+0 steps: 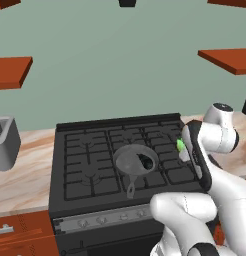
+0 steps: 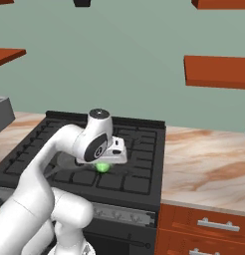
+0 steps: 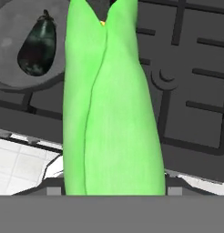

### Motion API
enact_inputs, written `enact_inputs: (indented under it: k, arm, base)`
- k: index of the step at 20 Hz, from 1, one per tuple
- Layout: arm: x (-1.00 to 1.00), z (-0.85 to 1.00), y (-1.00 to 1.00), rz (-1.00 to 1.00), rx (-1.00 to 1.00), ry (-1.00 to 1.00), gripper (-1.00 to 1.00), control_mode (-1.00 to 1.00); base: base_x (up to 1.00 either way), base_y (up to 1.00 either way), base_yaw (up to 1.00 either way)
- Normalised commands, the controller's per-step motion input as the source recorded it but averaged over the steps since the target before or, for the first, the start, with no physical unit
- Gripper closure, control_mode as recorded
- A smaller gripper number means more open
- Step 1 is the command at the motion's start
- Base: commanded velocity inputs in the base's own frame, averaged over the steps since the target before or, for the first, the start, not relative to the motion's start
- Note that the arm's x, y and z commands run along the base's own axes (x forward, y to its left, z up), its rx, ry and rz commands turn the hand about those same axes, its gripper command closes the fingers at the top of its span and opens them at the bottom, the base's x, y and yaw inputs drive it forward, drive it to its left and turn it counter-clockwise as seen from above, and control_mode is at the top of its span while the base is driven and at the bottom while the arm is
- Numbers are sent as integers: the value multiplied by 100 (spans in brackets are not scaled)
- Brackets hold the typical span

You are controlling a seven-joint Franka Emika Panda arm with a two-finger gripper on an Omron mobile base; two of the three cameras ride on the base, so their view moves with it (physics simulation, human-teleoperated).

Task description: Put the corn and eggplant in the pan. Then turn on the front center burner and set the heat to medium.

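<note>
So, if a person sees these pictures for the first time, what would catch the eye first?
Probably the bright green corn, which runs up the middle of the hand view, held in the gripper above the black stove. Next, the dark eggplant lying in the grey pan on the front center burner.

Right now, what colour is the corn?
Bright green corn, a hint of yellow at the tip; hand view shows it best.

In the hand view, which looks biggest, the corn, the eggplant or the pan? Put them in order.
1. Corn, biggest, though it sits nearest the camera, which swells it.
2. Pan, cut off by the picture's edge.
3. Eggplant, lying inside the pan.
</note>
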Motion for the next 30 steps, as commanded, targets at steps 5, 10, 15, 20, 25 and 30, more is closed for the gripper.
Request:
enact_inputs:
  k: [5, 10, 15, 20, 25, 30]
  arm:
    - [0, 11, 86, 3, -1, 9, 100, -100]
    - [0, 12, 82, 3, -1, 10, 100, -100]
    - [1, 10, 69, 2, -4, 12, 100, -100]
    - [9, 3, 33, 0, -3, 8, 100, -100]
    - [40, 0, 22, 0, -2, 5, 100, -100]
    - [46, 0, 12, 0, 0, 1, 100, -100]
  base:
    - [0, 0, 0]
    - [0, 0, 0]
    - [0, 0, 0]
    - [0, 0, 0]
    - [0, 0, 0]
    - [0, 0, 0]
